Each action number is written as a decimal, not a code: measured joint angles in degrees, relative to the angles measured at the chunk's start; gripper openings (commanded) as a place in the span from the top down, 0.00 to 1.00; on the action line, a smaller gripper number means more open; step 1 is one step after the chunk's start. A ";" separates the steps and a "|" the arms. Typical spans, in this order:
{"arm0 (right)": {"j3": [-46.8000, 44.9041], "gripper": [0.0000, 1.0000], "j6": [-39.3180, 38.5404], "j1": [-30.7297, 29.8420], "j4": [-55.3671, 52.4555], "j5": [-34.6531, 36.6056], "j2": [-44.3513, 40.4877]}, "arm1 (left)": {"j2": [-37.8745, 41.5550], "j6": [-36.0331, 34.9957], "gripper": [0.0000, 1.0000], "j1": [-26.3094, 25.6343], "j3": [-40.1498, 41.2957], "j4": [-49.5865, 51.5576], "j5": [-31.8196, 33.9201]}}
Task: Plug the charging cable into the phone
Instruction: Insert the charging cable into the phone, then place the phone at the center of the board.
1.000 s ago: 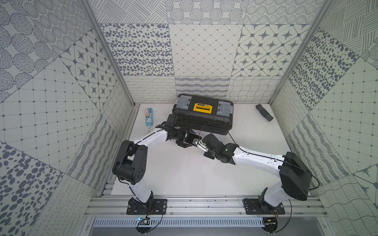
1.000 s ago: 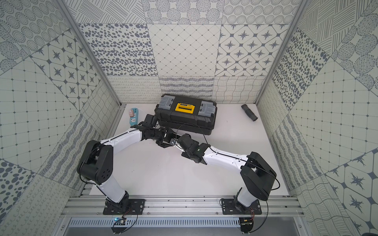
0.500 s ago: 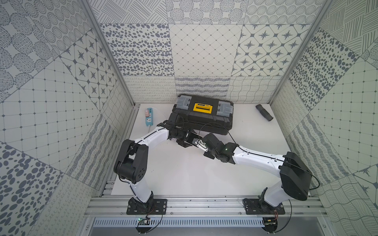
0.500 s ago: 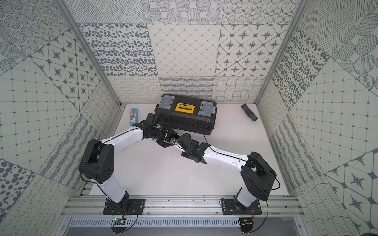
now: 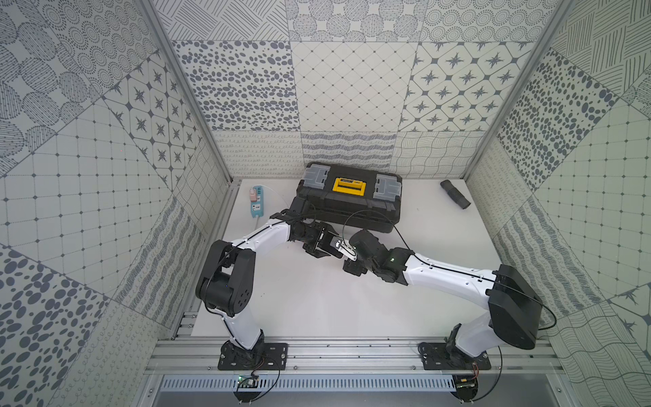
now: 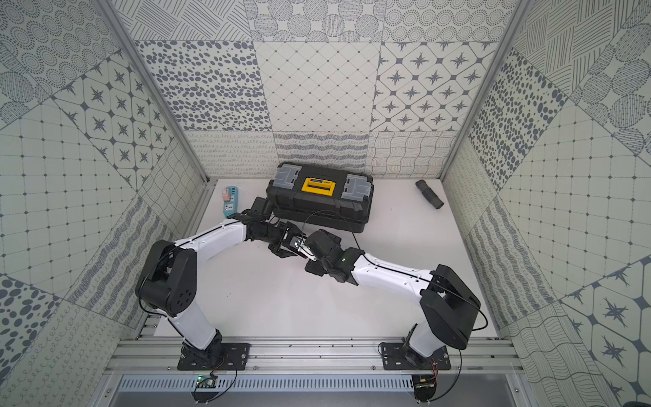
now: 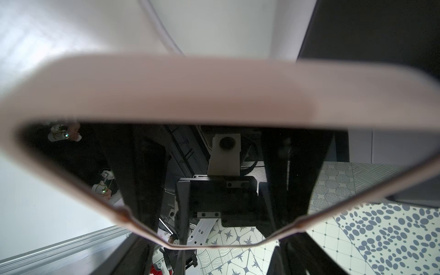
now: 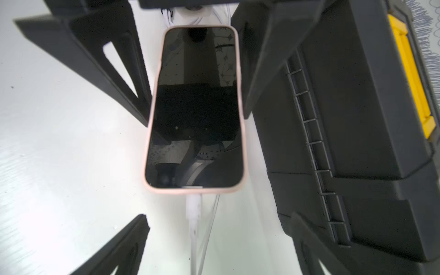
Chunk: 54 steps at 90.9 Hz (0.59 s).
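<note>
Cable [image 8: 194, 209] freed, right gripper [image 8: 217, 216] now wide, left gripper [image 8: 196, 119] seemingly clamping phone [image 8: 194, 100].

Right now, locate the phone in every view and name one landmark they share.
Top view: phone near centre, in front of the toolbox.
Top view: same spot, slightly left of centre.
Left wrist: fills the frame, pinkish rim across the middle.
Right wrist: centre, screen towards the camera.
Landmark: the black, yellow-latched toolbox, in both top views and the right wrist view; unclear from the left wrist.
</note>
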<state>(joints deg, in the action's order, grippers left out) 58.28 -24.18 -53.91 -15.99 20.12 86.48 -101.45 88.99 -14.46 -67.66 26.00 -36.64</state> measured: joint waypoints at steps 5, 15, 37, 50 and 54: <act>-0.09 0.03 0.55 0.22 -0.59 -0.46 -1.97 | 0.00 -0.33 1.00 0.42 0.24 0.46 0.07; 0.52 0.03 2.71 2.19 -2.03 -1.81 -6.03 | 0.00 -0.98 1.00 1.11 0.37 1.09 0.48; 9.84 0.03 9.46 11.54 -6.34 -6.23 -7.45 | 0.00 -4.28 1.00 2.27 -0.07 3.72 2.73; 13.97 0.03 13.92 14.62 -7.37 -9.40 -7.41 | -0.37 -6.43 1.00 3.10 -0.22 4.48 4.26; 14.82 0.03 15.34 15.54 -7.56 -10.29 -7.37 | -0.66 -6.93 1.00 3.41 -0.17 4.76 4.87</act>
<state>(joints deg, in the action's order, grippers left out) 73.10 -8.84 -38.37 -23.55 9.82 79.11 -102.10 82.06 -11.05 -67.83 30.76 -31.77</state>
